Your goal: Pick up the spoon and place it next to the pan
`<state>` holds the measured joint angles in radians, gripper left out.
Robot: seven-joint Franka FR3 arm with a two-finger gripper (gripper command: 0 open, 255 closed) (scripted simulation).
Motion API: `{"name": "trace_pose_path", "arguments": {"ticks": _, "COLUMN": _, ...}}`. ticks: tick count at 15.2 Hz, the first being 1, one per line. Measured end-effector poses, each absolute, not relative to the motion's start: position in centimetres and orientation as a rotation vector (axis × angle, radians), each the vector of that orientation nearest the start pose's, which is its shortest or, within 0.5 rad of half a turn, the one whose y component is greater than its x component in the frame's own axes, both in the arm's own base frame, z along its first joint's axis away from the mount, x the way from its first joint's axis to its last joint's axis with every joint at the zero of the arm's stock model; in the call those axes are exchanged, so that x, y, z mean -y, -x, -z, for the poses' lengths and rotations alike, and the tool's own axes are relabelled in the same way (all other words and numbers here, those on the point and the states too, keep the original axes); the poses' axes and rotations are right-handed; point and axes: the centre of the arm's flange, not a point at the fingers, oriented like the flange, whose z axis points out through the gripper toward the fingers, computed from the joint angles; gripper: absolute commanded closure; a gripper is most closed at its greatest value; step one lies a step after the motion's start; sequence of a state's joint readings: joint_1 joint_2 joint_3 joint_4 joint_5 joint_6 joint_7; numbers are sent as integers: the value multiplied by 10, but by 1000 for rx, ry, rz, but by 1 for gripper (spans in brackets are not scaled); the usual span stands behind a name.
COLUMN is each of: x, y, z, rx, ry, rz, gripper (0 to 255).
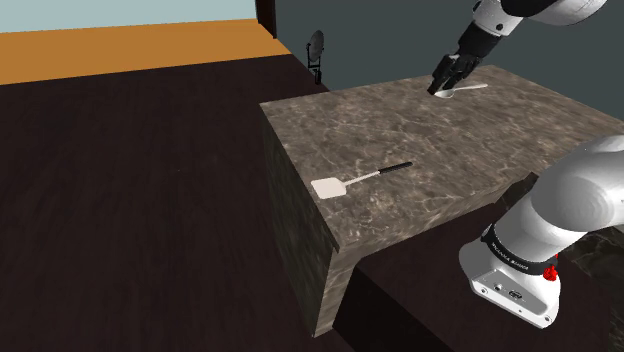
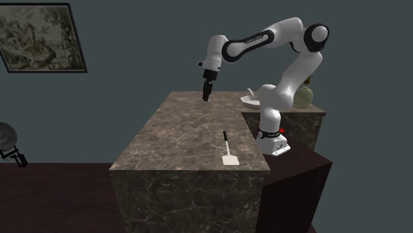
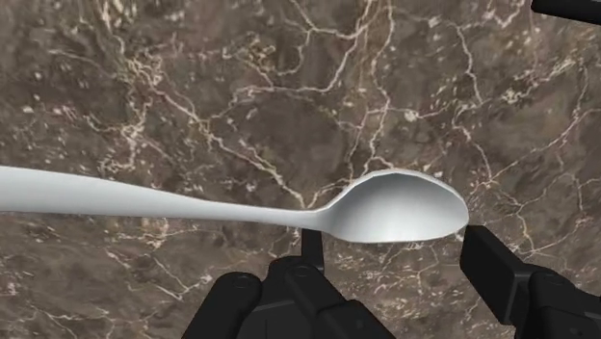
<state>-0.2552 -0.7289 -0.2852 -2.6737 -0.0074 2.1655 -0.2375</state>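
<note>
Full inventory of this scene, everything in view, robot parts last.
counter: 1, brown marble, centre
spoon: 1, white, on the counter, bowl between the pincer's fingers
spatula: 1, white blade, black handle, near the counter's edge
pan: 1, grey, low at the second exterior view's far left, off the counter
dish: 1, white, on the counter behind the arm
bottle: 1, yellowish, beside the dish
framed picture: 1, dark frame, on the wall
arm: 1, white with dark joints, over the counter
pincer: 1, black, open, at the spoon
</note>
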Motion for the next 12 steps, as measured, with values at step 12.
{"name": "trace_pose_path", "arguments": {"ticks": 12, "x": 307, "y": -209, "z": -468, "rx": -372, "ry": 2994, "rz": 381, "gripper": 255}}
